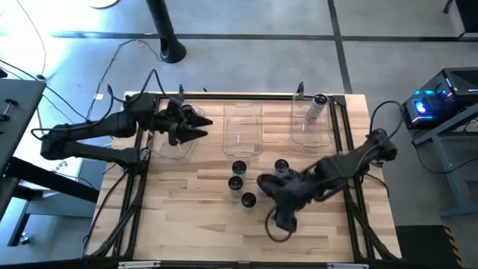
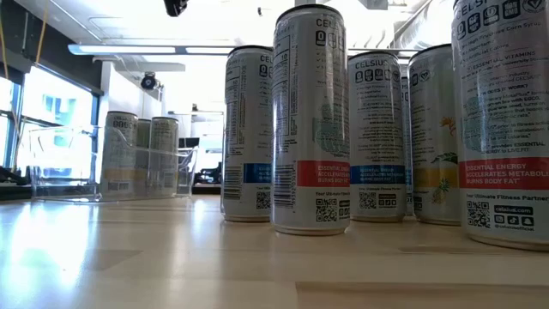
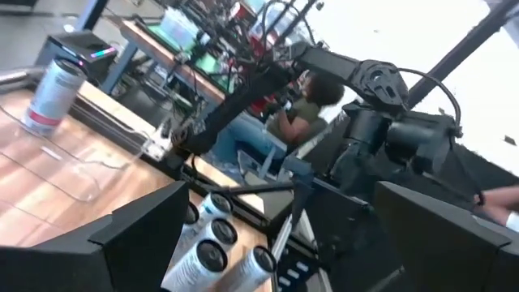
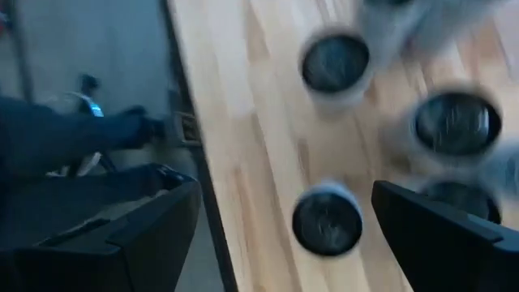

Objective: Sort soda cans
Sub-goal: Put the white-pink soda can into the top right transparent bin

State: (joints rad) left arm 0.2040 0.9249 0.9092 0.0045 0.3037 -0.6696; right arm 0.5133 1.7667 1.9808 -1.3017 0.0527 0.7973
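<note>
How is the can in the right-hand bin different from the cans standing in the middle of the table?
The can in the right bin sits alone inside clear plastic walls at the table's far edge; the loose cans stand grouped on bare wood. The right gripper, open, hovers beside the loose cans, away from the binned one. Both kinds are slim, silvery cans with dark tops.

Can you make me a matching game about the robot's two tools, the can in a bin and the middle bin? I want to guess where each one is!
Things:
1. left tool
2. right tool
3. lone can
4. middle bin

Places:
a. inside the right bin
b. between the other two bins
c. over the left bin
d. above the loose cans on the table

Right pairs: 1-c, 2-d, 3-a, 4-b
</note>
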